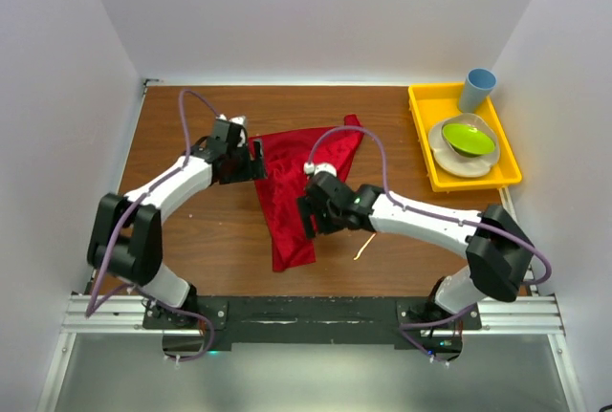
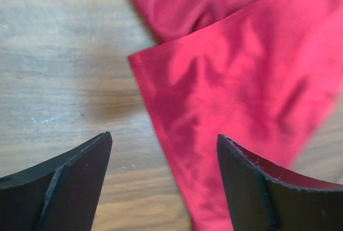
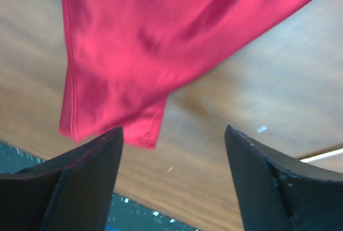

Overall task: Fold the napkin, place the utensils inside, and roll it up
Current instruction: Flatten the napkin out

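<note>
Two arms reach over the wooden table (image 1: 220,240) in the top view. The napkin (image 1: 292,187) lies mid-table, folded into a rough triangle whose narrow end points toward the arm bases. The left gripper (image 1: 251,160) sits at its left edge, and the right gripper (image 1: 308,213) sits at its right edge, nearer the bases. A thin utensil (image 1: 364,243) lies on the wood just right of the napkin, beside the right arm. A yellow tray (image 1: 418,135) at the far right holds a blue cup (image 1: 477,89) and a green bowl (image 1: 469,137).

Seen from the left wrist, the jaws stand wide apart and grip nothing. A napkin corner lies on the wood between the fingers (image 2: 75,172).

Seen from the right wrist, the jaws likewise gape empty. The napkin's narrow end lies just beyond one of the fingers (image 3: 80,177).
</note>
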Robot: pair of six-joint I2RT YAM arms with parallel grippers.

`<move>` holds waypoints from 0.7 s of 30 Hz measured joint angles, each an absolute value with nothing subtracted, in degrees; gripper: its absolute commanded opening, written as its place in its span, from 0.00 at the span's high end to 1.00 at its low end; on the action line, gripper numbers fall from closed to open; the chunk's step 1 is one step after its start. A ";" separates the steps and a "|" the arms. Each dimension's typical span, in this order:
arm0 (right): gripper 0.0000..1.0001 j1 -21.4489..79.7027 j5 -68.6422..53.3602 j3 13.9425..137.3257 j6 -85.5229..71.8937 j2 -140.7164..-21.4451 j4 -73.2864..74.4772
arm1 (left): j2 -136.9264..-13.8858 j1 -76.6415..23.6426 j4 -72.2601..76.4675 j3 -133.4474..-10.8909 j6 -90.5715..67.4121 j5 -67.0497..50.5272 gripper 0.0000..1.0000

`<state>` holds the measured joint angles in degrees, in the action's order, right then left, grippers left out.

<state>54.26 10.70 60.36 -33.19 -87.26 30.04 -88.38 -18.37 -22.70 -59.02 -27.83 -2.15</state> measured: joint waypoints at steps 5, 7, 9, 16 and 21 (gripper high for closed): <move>0.39 56.99 9.41 54.06 -36.10 -87.26 27.14 | -96.71 -18.39 -22.81 -62.41 -23.46 -0.89 0.15; 0.39 57.34 9.45 52.38 -36.84 -87.26 26.28 | -98.08 -18.37 -21.82 -63.16 -22.09 -0.64 0.16; 0.39 58.02 9.45 51.20 -37.65 -87.26 25.32 | -99.00 -18.37 -21.02 -63.66 -21.17 -0.67 0.18; 0.40 63.70 12.12 51.22 -41.12 -89.08 23.53 | -105.73 -18.39 -19.31 -66.92 -19.86 -1.21 0.39; 0.46 66.61 15.42 52.31 -43.68 -93.54 23.27 | -106.28 -18.39 -19.33 -66.98 -19.88 -0.82 0.54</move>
<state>66.61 15.42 52.31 -43.68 -93.54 23.27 -106.28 -18.39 -19.33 -66.98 -19.88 -0.82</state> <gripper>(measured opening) 0.596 0.524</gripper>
